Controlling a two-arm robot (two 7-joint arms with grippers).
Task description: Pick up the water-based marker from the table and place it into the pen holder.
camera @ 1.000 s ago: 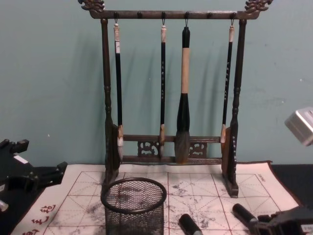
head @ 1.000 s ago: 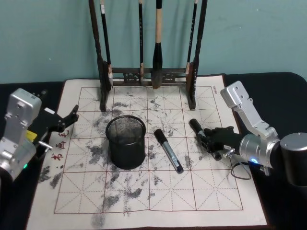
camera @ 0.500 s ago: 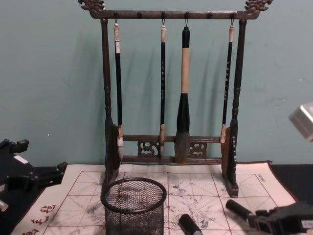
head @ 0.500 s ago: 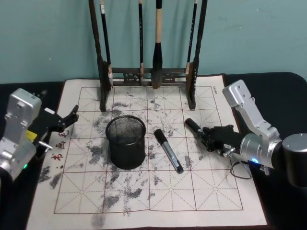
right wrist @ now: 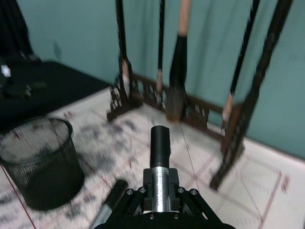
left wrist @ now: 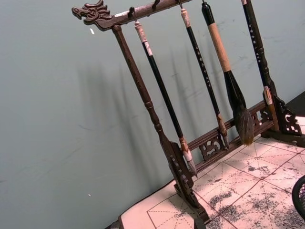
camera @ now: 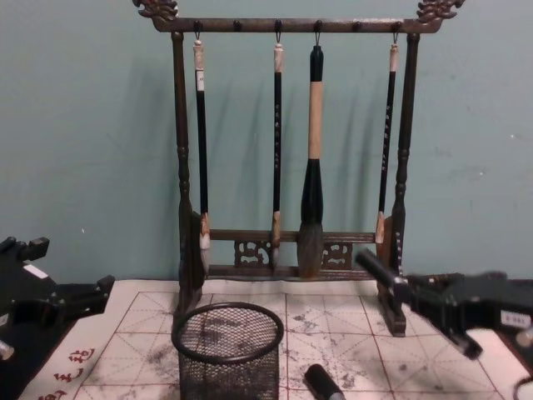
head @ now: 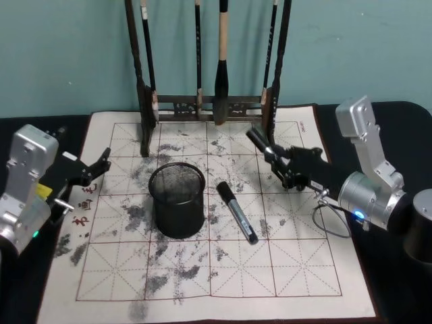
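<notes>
Right gripper [head: 283, 165], jaws clamped on a black cylindrical marker [head: 260, 143] angled far-left, hangs right of the round black wire-mesh pen holder [head: 177, 216]; left gripper [head: 91, 172] parked left.

No text legible anywhere. Red Chinese chars [head: 84, 203] printed on mat [head: 283, 270] edge, just beside left gripper [head: 102, 162], too small to read. Small white label [camera: 510, 317] on body behind right gripper [camera: 408, 292], illegible. Tiny pale inscriptions on hanging brush handles [camera: 388, 117] beyond right gripper, can't make out.
</notes>
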